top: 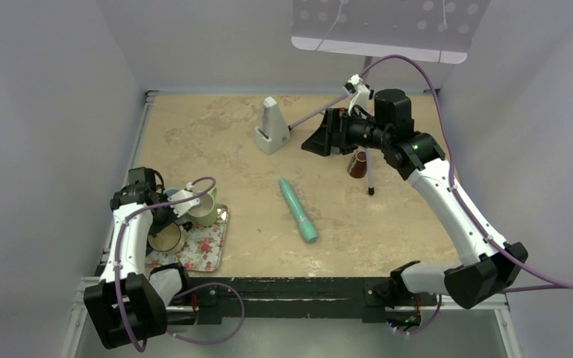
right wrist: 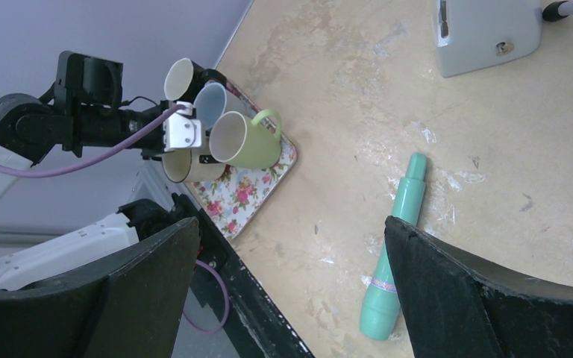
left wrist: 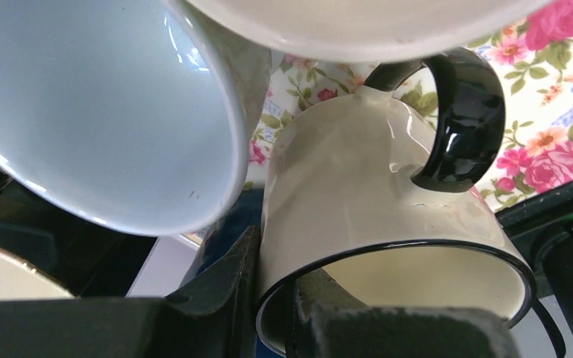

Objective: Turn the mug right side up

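Observation:
A cream mug with a black rim and black handle is over the floral tray, tilted, its mouth facing my left wrist camera. My left gripper is shut on its rim, one finger outside the wall and one inside. In the top view the mug is at the table's near left, just below the left gripper. It also shows in the right wrist view. My right gripper is open and empty, held high at the back right; its fingers frame the table.
On the tray beside the held mug are a green mug, a pale blue mug and another cream one. A teal cylinder lies mid-table. A white wedge-shaped device and a brown cup stand at the back.

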Controlling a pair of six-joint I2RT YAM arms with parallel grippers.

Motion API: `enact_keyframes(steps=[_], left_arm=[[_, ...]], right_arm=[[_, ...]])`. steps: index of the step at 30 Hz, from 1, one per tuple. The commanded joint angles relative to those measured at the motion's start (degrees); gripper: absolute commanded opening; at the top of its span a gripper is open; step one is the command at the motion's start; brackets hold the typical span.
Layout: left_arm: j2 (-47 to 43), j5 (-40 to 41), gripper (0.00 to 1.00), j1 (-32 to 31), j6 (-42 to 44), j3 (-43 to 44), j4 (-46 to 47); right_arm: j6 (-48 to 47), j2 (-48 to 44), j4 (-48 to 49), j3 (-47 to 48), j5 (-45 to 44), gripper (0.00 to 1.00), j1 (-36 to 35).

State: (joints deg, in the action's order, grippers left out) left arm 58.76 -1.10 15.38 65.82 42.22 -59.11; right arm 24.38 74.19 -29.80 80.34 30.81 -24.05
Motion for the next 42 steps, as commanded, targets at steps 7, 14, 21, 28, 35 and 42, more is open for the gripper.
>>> enact_keyframes(steps=[7, 14, 21, 28, 35, 42], left_arm=[[0.2, -1.1, 0.19, 1.0, -1.1, -2.4, 3.5], [-2.0, -2.1, 0.59, 1.9, 0.5, 0.0, -0.3], [-5.1, -10.0, 0.73, 1.9, 7.7, 9.1, -17.4], [-0.9, -16.8, 0.49, -9.4, 0.4, 16.0, -31.3], [-2.5, -5.9, 0.3, -28.4, -2.3, 7.1, -17.1], [3.7, -0.5, 0.23, -35.9, -3.7, 2.8, -5.1]], right_arm=[[-1.1, -1.0, -0.2, 1.6, -0.4, 0.99, 0.1], [-1.7, -1.8, -0.7, 1.7, -0.7, 0.99, 0.1], [-2.5, -2.7, -1.2, 1.1, -0.8, 0.99, 0.1], [-2.1, -3.2, -0.7, 0.5, -0.8, 0.99, 0.1], [-1.3, -4.1, -0.5, -0.2, -1.6, 0.98, 0.1], [0.0, -5.1, -0.2, -0.7, -2.5, 0.98, 0.1]])
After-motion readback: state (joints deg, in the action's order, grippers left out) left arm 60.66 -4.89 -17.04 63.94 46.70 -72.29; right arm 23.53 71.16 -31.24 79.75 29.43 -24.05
